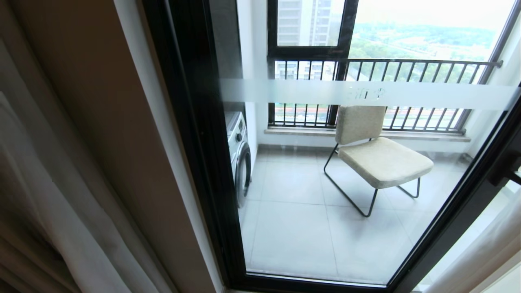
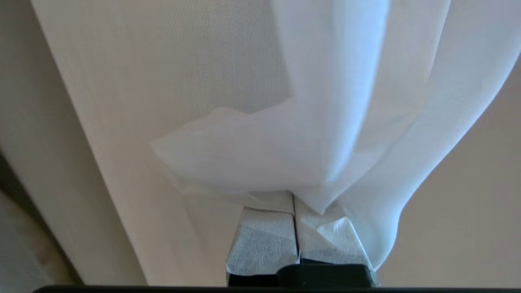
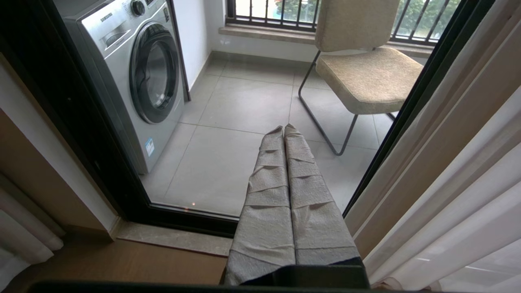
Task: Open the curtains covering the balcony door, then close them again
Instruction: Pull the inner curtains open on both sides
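Balcony door point(image 1: 309, 183) uncovered, glass showing the frosted band point(image 1: 366, 94). Curtains point(image 1: 53, 211) bunched to the left of the door, against the beige wall; more folds hang at the door's right edge point(image 3: 456, 171).

Behind the door glass: washing machine point(image 3: 134, 77) by the door's left frame, cushioned chair point(image 1: 376, 152) nearer the window railing point(image 1: 382, 65).

Left pincer point(image 2: 294, 228) pressed together, tips buried in the sheer white layer point(image 2: 293, 122); whether cloth is caught between them, cannot tell.

Right pincer point(image 3: 284, 129) together, holding nothing, low before the door glass, pointing at the balcony floor point(image 3: 240, 106).
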Robot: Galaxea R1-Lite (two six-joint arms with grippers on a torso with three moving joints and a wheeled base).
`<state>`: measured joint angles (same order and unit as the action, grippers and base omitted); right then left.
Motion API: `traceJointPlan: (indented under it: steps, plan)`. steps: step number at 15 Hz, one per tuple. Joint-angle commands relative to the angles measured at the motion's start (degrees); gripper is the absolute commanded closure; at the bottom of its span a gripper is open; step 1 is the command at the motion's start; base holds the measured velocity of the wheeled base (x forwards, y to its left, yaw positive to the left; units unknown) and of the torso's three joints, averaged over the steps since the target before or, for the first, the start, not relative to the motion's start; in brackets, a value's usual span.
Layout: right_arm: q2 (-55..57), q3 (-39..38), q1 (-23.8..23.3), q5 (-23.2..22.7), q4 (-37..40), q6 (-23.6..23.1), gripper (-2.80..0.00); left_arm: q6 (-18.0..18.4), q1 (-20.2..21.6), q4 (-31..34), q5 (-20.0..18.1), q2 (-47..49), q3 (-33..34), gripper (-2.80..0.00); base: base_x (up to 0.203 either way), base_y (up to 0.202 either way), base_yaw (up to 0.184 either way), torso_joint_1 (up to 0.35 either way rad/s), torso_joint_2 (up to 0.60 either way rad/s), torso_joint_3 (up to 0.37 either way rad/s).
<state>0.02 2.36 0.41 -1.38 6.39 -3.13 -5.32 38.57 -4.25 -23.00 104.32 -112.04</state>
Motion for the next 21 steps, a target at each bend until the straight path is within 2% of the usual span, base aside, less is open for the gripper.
traceJointPlan:
  steps: [1, 3, 4, 6, 12, 18, 21]
  plan:
    - [-0.02, 0.01, 0.02, -0.03, 0.03, -0.04, 0.0, -0.05, -1.54, -0.06, 0.51, -0.76, 0.07, 0.0, 0.0, 0.0, 0.0, 0.0, 0.0, 0.0]
    - [-0.02, 0.01, 0.02, -0.03, 0.03, -0.04, 0.0, -0.2, -2.68, -0.06, 1.53, -1.57, 0.49, 0.0, 0.0, 0.0, 0.0, 0.0, 0.0, 0.0]
    - [-0.02, 0.01, 0.02, -0.03, 0.03, -0.04, 0.0, -0.29, -3.28, -0.06, 1.79, -2.03, 1.11, -2.8, 0.0, 0.0, 0.0, 0.0, 0.0, 0.0]
    - [-0.02, 0.01, 0.02, -0.03, 0.03, -0.04, 0.0, -0.31, -3.57, -0.06, 1.86, -3.42, 2.85, -2.8, 0.0, 0.0, 0.0, 0.0, 0.0, 0.0]
    - [-0.02, 0.01, 0.02, -0.03, 0.03, -0.04, 0.0, -0.36, -3.39, -0.02, 1.89, -14.23, 15.31, -2.8, 0.0, 0.0, 0.0, 0.0, 0.0, 0.0]
    - [-0.02, 0.01, 0.02, -0.03, 0.03, -0.04, 0.0, -0.32, -3.24, -0.05, 1.91, -27.54, 30.77, -2.8, 0.0, 0.0, 0.0, 0.0, 0.0, 0.0]
    - [-0.02, 0.01, 0.02, -0.03, 0.03, -0.04, 0.0, -0.31, -3.33, 0.03, 1.89, -30.99, 34.92, -2.8, 0.0, 0.0, 0.0, 0.0, 0.0, 0.0]
